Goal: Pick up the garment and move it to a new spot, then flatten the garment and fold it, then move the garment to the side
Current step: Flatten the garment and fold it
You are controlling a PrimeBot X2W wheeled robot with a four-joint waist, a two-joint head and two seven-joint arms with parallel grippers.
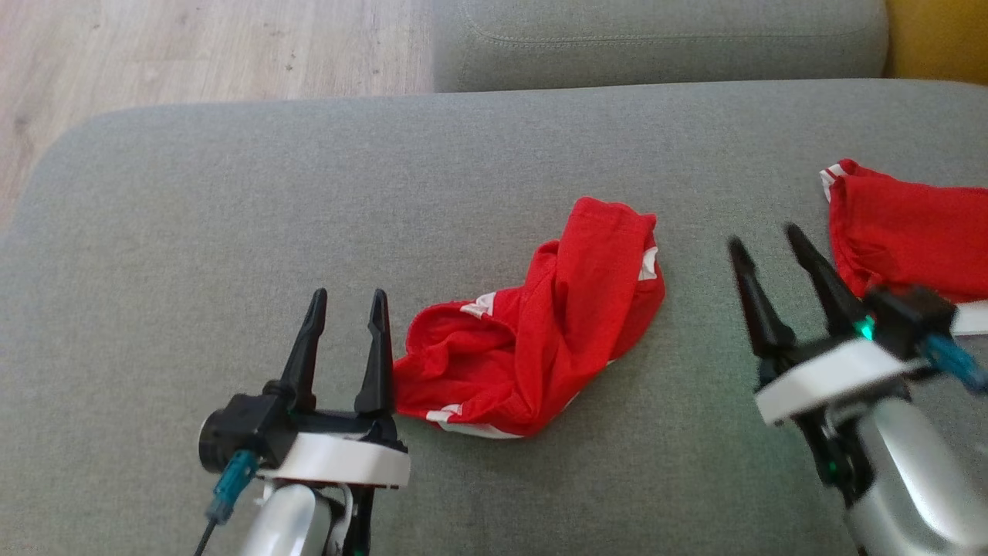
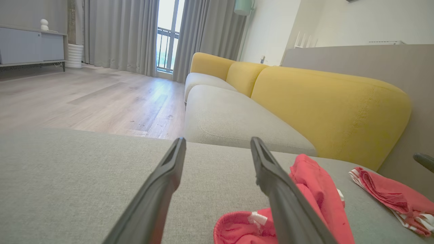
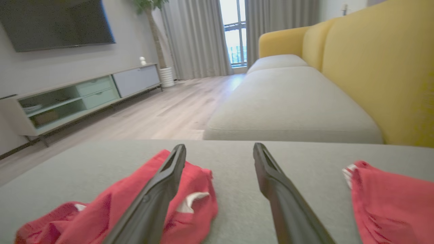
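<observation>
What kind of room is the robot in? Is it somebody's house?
Probably a living room in a home. There's a grey and yellow sofa, a big TV above a low cabinet, and long grey curtains by a glass door.

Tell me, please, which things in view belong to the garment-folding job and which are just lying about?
Job in hand:
crumpled red garment, lying between the grippers
left gripper, open
right gripper, open
grey cushion under the garment

Just lying about:
second red garment at the right edge, probably not the one being worked on
yellow backrest
TV cabinet
curtains
</observation>
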